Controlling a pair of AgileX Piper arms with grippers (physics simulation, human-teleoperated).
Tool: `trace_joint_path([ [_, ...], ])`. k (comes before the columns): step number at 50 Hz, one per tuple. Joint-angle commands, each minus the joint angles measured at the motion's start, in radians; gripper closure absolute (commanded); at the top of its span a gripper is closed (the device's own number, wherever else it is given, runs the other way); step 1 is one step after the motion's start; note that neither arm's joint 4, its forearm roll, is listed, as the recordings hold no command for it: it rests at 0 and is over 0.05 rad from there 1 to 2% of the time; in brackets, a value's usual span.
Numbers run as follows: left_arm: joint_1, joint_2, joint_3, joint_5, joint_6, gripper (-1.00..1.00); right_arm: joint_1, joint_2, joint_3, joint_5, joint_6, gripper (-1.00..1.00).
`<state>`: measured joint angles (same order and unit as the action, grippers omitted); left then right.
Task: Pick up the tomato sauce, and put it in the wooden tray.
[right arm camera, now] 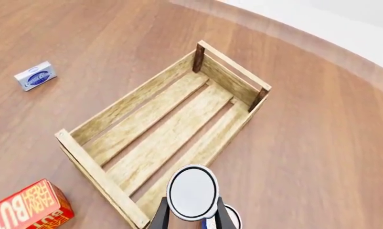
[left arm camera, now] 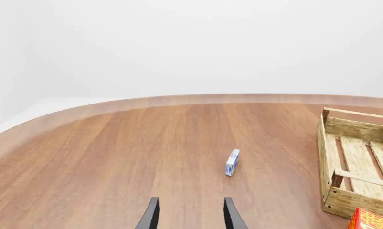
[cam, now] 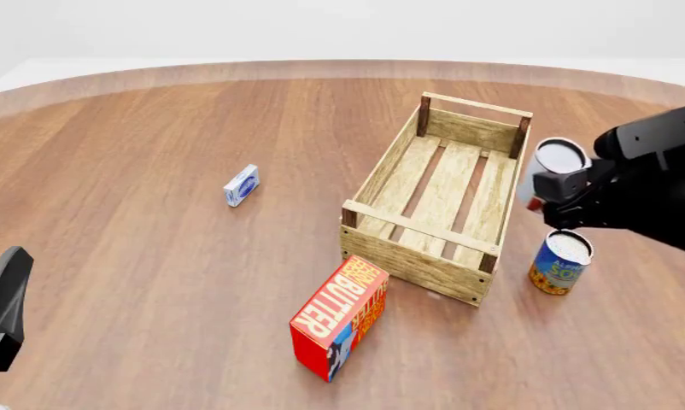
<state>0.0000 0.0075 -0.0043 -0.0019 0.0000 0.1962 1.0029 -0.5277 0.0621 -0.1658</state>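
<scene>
Gripping the tomato sauce (cam: 559,159) between closed fingers, the right gripper (right arm camera: 191,220) holds the can raised beside the wooden tray (cam: 438,197), at the tray's right wall in the front view; the label is largely hidden by the arm, and only the silver top (right arm camera: 193,192) reads clearly in the wrist view. A blue and yellow-orange can (cam: 560,262) stands on the table (cam: 149,256) just right of the tray, a butter box (cam: 340,317) lies near its front corner, and a small blue-and-white packet (cam: 241,185) lies well to the left. Cut off at the picture's edge, the left gripper (left arm camera: 190,215) shows only its two fingertips, spread apart over bare wood.
</scene>
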Motion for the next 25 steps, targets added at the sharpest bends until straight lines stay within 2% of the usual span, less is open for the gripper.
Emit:
trace_joint_path([
  [1,0.000,0.000,0.000,0.000,0.000,-1.00,0.008,0.059,-0.030,-0.031,0.015,1.00],
  [25,0.000,0.000,0.000,0.000,0.000,-1.00,0.020,0.201,-0.074,-0.121,0.020,1.00],
])
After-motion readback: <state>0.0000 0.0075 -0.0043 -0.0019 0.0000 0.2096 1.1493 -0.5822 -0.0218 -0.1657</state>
